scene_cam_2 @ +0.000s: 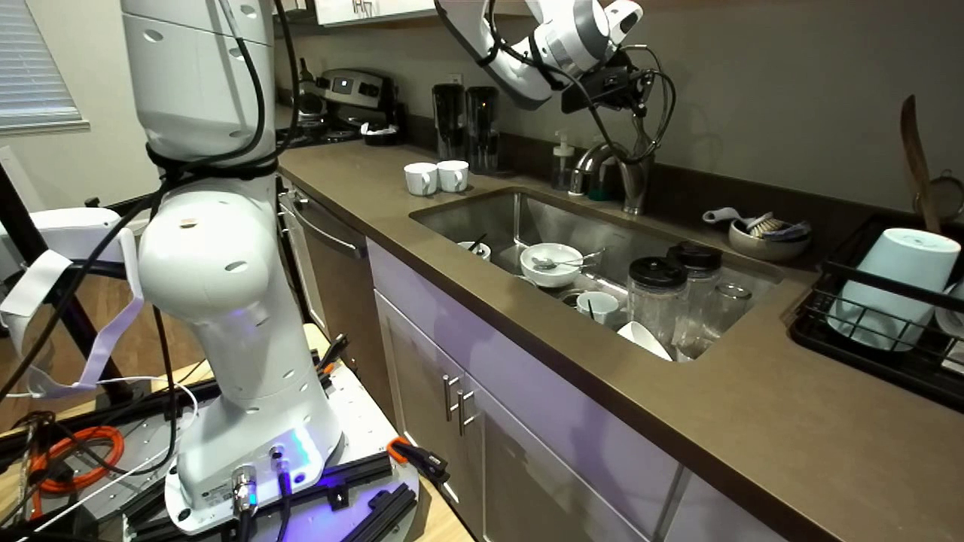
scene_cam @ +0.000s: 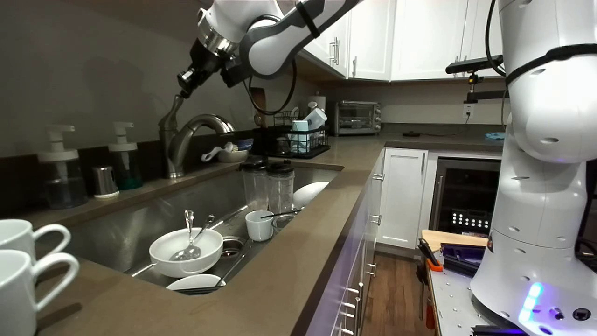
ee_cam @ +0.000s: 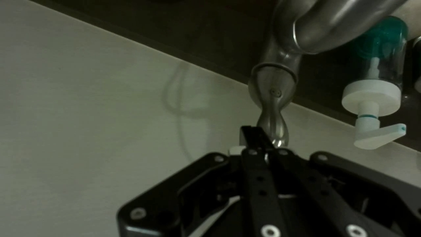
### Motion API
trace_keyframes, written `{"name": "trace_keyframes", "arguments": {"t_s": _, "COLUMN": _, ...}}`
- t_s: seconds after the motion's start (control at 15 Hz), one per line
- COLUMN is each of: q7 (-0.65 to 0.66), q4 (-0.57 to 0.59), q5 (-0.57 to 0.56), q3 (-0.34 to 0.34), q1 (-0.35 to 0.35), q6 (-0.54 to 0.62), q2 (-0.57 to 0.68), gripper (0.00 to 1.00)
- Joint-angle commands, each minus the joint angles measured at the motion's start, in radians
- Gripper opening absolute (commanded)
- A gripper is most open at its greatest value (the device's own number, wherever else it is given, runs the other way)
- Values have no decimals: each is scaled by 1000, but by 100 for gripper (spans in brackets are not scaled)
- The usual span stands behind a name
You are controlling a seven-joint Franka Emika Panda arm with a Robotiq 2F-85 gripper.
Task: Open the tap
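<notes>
1. Tap [scene_cam: 178,147] stands on the counter [scene_cam: 289,252], the sink [scene_cam: 140,212] in front of it.
2. The claw [ee_cam: 256,136] is pressed together by the tip of the tap's handle [scene_cam: 171,113]; I cannot tell whether they touch.
3. Pump bottles [scene_cam: 124,158] stand near the tap.
4. A bowl [scene_cam: 186,266] sits below the tap.

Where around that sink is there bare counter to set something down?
The counter is bare between the sink, black dish rack and front edge, and between the white mugs and that edge. Crowded: the sink, strewn with dishes, and the ledge behind, with tap, pump bottles and, overhead, the gripper.
</notes>
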Motion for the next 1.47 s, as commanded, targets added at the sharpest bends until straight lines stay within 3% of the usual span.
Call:
{"name": "trace_keyframes", "arguments": {"t_s": 0.0, "q7": 12, "q4": -32, "q5": 9, "q3": 4, "q1": 6, "q6": -44, "q2": -22, "gripper": 5}}
{"name": "trace_keyframes", "arguments": {"t_s": 0.33, "q7": 6, "q4": -42, "q5": 16, "q3": 9, "q1": 15, "q6": -143, "q2": -31, "gripper": 4}}
{"name": "trace_keyframes", "arguments": {"t_s": 0.53, "q7": -7, "q4": -53, "q5": 42, "q3": 26, "q1": 9, "q6": -118, "q2": -27, "gripper": 5}}
{"name": "trace_keyframes", "arguments": {"t_s": 1.07, "q7": 55, "q4": -13, "q5": -111, "q3": 2, "q1": 27, "q6": -107, "q2": -29, "gripper": 4}}
{"name": "trace_keyframes", "arguments": {"t_s": 1.4, "q7": 25, "q4": 39, "q5": -97, "q3": 13, "q1": 19, "q6": -96, "q2": -5, "gripper": 4}}
